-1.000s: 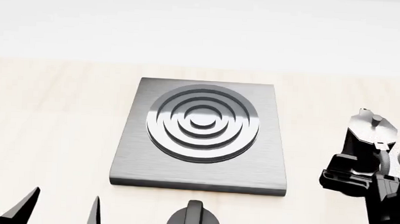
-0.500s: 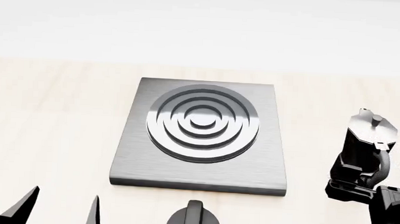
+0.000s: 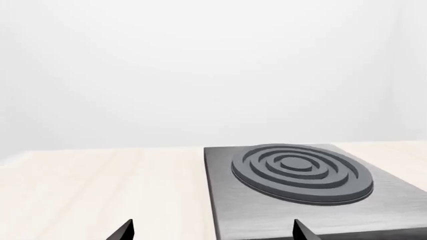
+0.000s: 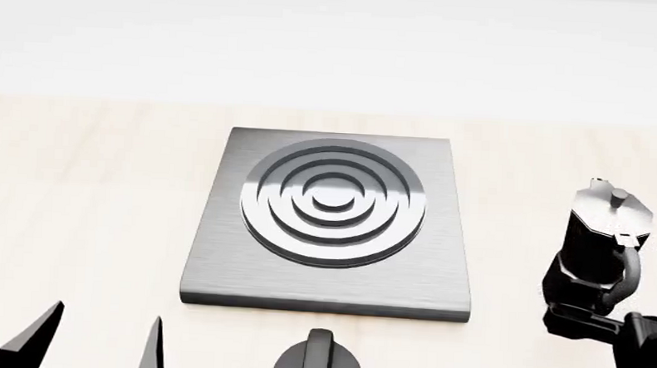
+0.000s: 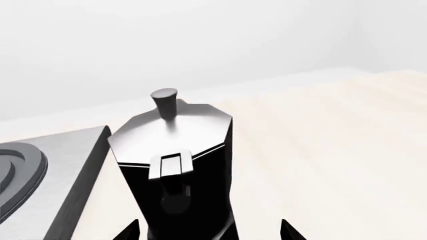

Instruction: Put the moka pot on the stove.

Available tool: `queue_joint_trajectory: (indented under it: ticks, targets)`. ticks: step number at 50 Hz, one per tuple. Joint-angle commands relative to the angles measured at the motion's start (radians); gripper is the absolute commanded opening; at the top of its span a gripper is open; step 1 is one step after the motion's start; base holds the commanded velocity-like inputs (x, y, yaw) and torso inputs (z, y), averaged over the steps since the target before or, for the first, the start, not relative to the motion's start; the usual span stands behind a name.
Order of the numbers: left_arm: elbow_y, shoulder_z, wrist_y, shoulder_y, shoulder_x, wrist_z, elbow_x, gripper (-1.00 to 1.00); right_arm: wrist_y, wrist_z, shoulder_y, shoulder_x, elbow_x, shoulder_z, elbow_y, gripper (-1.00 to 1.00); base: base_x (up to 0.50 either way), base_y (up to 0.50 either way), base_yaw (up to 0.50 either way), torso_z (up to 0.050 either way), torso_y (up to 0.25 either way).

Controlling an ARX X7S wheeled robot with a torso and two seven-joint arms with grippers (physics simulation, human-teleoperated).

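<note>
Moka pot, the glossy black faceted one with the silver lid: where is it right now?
In the head view the glossy black moka pot stands upright on the pale wooden table, right of the square grey stove plate and off it, just beyond the right gripper.

So we've got a pale, light-wood counter (image 4: 84, 207) running wide across the head view, with a plain white wall behind it. Sitting flat on it, about in the middle, is the stove (image 4: 329, 221), a square dark grey plate with raised round rings. Off to its right, apart from the plate's edge, the moka pot (image 4: 604, 238) stands upright on the bare wood, silver lid and knob up top, handle facing us. Right at the near edge, just in front of the stove, we see a squat black round knob (image 4: 321, 362) with a ridge, partly cut off by the frame.
</note>
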Motion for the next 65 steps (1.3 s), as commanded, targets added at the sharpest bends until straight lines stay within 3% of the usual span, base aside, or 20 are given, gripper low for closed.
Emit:
queue_joint_trajectory:
  ticks: [1,17,18,34,38,42,65]
  targets:
    - [-0.001,0.002,-0.003,-0.006,-0.002,-0.003,-0.002,1.00,0.005,-0.025,0.033,-0.015,-0.109,0.089,0.039,1.00,0.00,0.00,0.00,0.000,0.000]
    - [-0.003,0.006,-0.006,-0.010,-0.004,-0.005,-0.004,1.00,0.033,-0.028,0.064,-0.021,-0.243,0.184,0.040,1.00,0.00,0.00,0.00,0.000,0.000]
    - [-0.002,0.006,-0.006,-0.010,-0.005,-0.007,-0.003,1.00,0.034,-0.024,0.065,-0.021,-0.248,0.190,0.040,-1.00,0.00,0.00,0.00,0.000,0.000]
    - [0.010,0.008,-0.009,-0.006,-0.011,-0.014,-0.006,1.00,0.030,-0.025,0.050,-0.032,-0.312,0.243,0.040,-1.00,0.00,0.00,0.00,0.000,0.000]
    - [0.006,0.009,-0.008,-0.011,-0.010,-0.012,-0.006,1.00,-0.083,0.043,0.082,-0.058,-0.352,0.223,0.039,-1.00,0.00,0.00,0.00,0.000,0.000]
    - [0.015,0.007,-0.015,-0.013,-0.014,-0.016,-0.009,1.00,-0.155,0.019,0.142,-0.101,-0.378,0.186,0.036,-1.00,0.00,0.00,0.00,0.000,0.000]
    - [-0.013,0.006,-0.022,-0.049,-0.013,-0.008,-0.024,1.00,-0.162,-0.015,0.239,-0.182,-0.388,0.117,0.040,-1.00,0.00,0.00,0.00,0.000,0.001]
